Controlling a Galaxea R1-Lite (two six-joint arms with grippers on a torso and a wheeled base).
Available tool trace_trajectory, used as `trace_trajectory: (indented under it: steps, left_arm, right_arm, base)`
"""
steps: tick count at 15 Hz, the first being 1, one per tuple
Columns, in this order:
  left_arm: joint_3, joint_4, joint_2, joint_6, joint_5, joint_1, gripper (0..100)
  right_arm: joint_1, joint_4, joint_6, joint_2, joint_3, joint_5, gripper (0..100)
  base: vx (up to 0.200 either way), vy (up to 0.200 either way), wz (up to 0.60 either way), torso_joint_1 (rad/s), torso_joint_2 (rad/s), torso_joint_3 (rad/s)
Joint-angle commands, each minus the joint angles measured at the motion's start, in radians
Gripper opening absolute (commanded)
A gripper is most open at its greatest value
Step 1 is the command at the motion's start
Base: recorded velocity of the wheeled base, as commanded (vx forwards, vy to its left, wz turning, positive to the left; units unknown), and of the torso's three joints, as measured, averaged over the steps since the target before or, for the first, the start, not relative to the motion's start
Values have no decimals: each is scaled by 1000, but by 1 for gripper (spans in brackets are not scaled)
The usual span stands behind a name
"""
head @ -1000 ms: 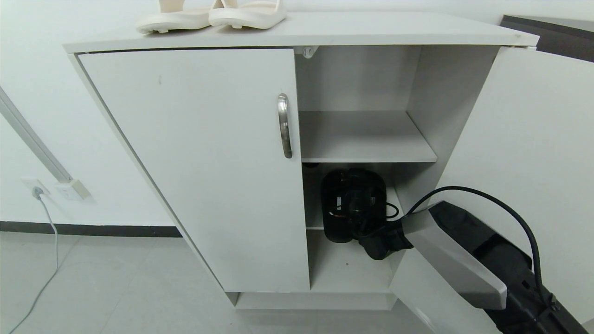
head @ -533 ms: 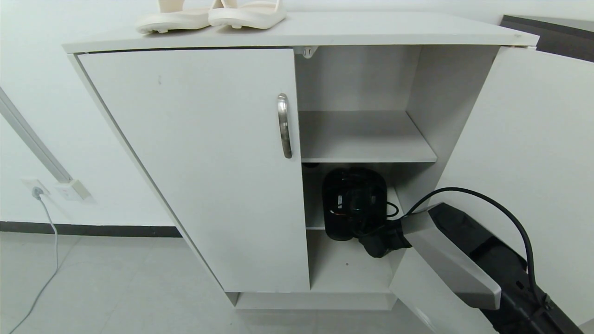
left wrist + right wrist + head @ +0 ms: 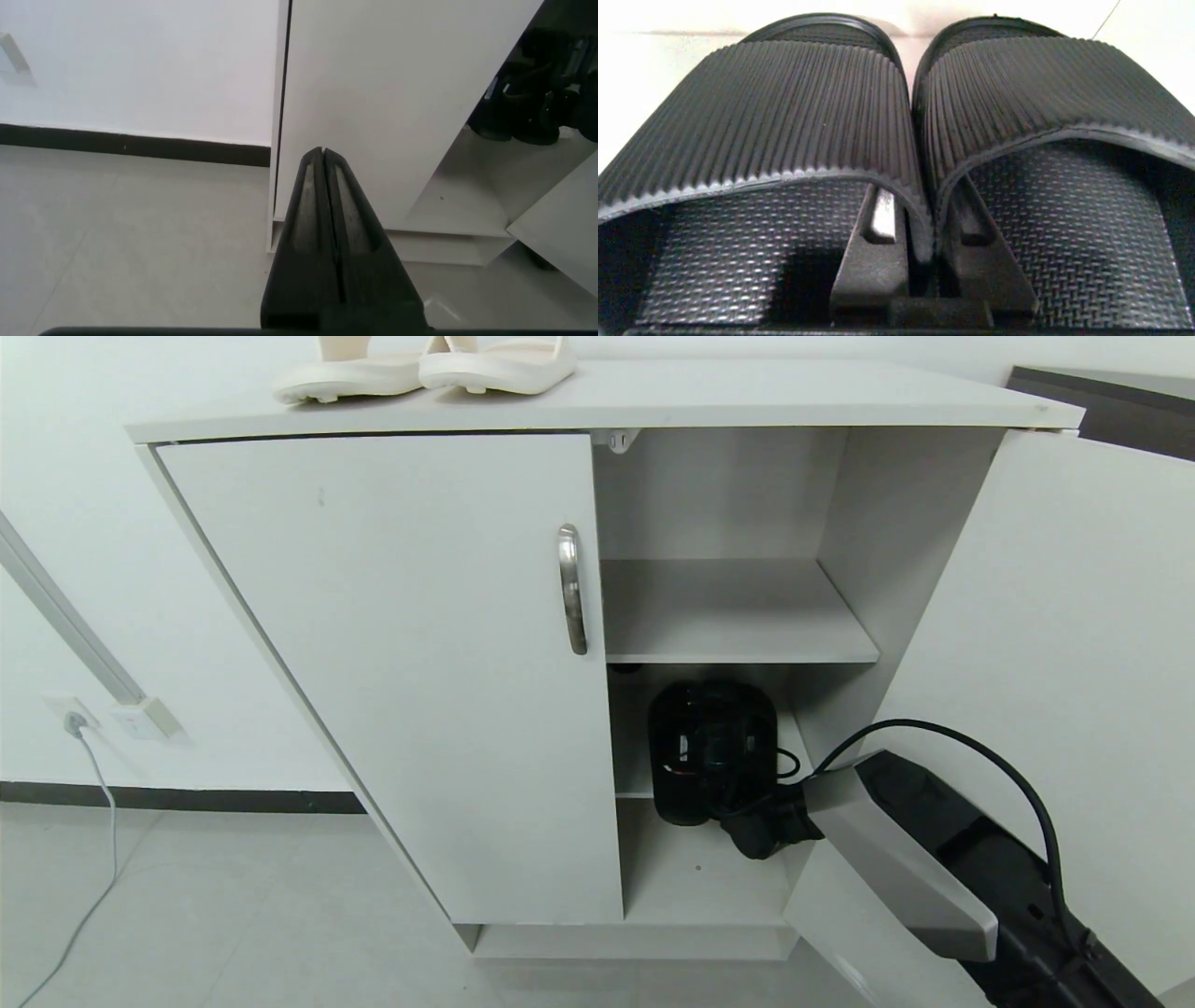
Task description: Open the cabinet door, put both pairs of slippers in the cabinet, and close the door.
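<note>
Head view: the right gripper (image 3: 714, 751) is sitting inside the open half of the cabinet (image 3: 597, 397), level with the lower shelf (image 3: 631, 782). It's blocking the black slippers from that angle, and the whole thing is reading as one dark lump. I can't tell if the soles are resting on the board.

Right wrist view: the black slippers (image 3: 822, 121) are lying side by side, two of them, with the heel ends cut off by the frame. The right gripper (image 3: 922, 224) is pinching both inner strap edges together between its fingers (image 3: 881, 243).

The cream slippers (image 3: 485, 369) are lying on the cabinet top, also two, with their upper parts running out of frame.

The left gripper (image 3: 322, 168) is hanging low in front of the cabinet's base, fingers pressed together and holding nothing.

There are two doors. The left door (image 3: 392, 663) is sitting closed, with one metal handle (image 3: 571, 588). The right door (image 3: 1055, 644) is standing swung open, its outer edge cropped.

There are two shelves. The upper shelf (image 3: 728, 611) is bare.
</note>
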Motion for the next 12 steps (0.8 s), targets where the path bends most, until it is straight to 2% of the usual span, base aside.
trace_trajectory:
  steps: [1,5,7,12]
  left_arm:
    - [0,0,1,0,0,0,0]
    - [0,0,1,0,0,0,0]
    - [0,0,1,0,5,0,0]
    - [0,0,1,0,5,0,0]
  right_arm:
    - [1,-1,-2,5,5,0,100]
    - [5,-36,-8,-18,60,-3,100]
    - [13,-82,-11,-47,132,-5,100]
    - [45,-289,-54,-187,414,-8,100]
  base:
    - [0,0,0,0,0,0]
    - [0,0,0,0,0,0]
    - [0,0,0,0,0,0]
    - [0,0,0,0,0,0]
